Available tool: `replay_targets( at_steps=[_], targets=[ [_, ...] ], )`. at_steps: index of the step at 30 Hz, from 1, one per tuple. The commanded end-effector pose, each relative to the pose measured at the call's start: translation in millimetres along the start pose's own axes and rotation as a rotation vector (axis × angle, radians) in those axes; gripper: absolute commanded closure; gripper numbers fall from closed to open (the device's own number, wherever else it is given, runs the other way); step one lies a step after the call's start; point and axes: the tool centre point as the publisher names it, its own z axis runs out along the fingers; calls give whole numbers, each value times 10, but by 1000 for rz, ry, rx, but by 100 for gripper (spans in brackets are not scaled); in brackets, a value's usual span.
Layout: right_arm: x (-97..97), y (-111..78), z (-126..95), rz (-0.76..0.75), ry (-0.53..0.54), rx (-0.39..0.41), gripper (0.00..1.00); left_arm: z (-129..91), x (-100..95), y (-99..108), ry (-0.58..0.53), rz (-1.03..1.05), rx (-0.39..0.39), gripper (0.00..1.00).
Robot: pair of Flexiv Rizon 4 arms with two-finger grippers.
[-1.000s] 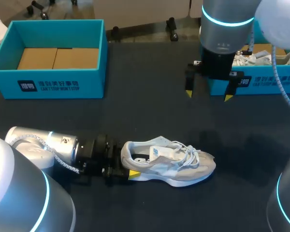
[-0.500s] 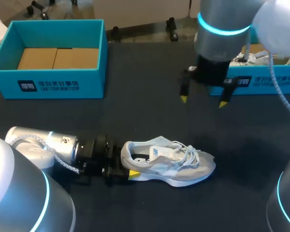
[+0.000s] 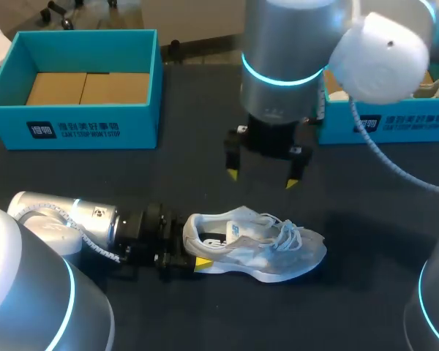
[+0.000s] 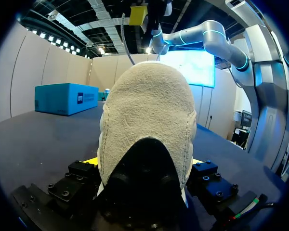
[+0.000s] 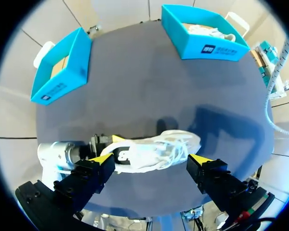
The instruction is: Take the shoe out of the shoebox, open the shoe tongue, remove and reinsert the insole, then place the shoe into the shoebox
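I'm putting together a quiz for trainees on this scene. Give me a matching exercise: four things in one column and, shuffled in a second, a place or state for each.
1. shoe
2. left shoebox
3. right shoebox
4. right gripper

A. open, above the table
B. holds a white shoe
C. heel clamped by the left gripper
D. only cardboard inside

Pairs: 1-C, 2-D, 3-B, 4-A

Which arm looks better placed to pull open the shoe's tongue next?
Right. Its open fingers hover above the shoe, while the left arm's fingers clamp the heel, holding it steady.
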Motion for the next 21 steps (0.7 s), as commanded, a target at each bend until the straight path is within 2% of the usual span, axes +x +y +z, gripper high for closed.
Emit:
replay_targets(
  at_steps=[1, 15, 21],
  targets=[
    [176, -163, 254, 21, 12, 26, 0, -12, 8, -13, -2, -1, -2, 100],
    [185, -202, 289, 13, 26, 30, 0, -12, 8, -13, -2, -1, -2, 100],
    [360, -287, 415, 27, -116, 48, 0, -12, 8, -13, -2, -1, -2, 100]
  ],
)
